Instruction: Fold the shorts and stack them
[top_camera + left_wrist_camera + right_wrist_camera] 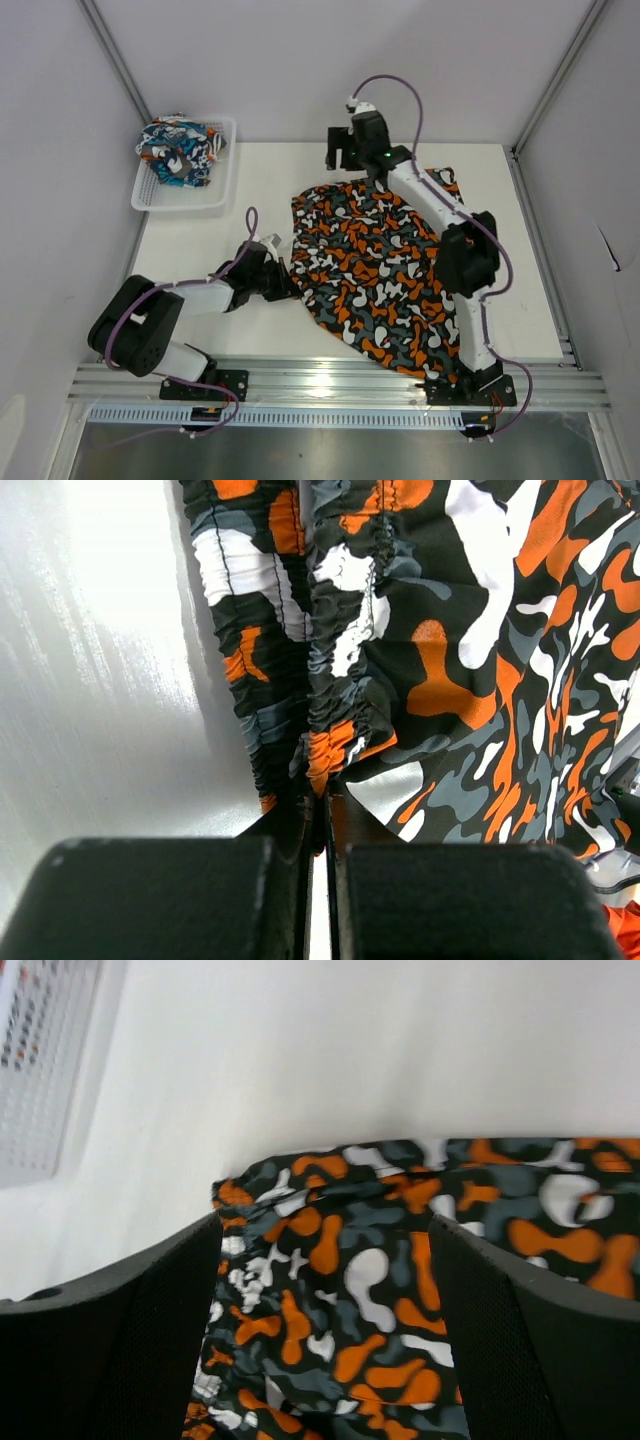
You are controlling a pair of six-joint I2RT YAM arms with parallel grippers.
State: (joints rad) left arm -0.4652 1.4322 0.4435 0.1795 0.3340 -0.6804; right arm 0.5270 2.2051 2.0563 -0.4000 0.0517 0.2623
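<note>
Anchoring the camo shorts spread on the table, left jaws clamp their left edge, right jaws gape over their far edge; cartoon shorts lie in the basket beyond.

Bright even light; glare streaks on table; soft shadows

A: We tag the camo shorts as orange, black, grey and white blotches, ok?
B: Ok. For the cartoon shorts we log a blue-teal, orange and white print.
A: And the basket?
B: White mesh. We call the table plain off-white.
A: The arms?
B: We mark white links, black joints, purple cables. The rail is silver, the walls pale grey.
</note>
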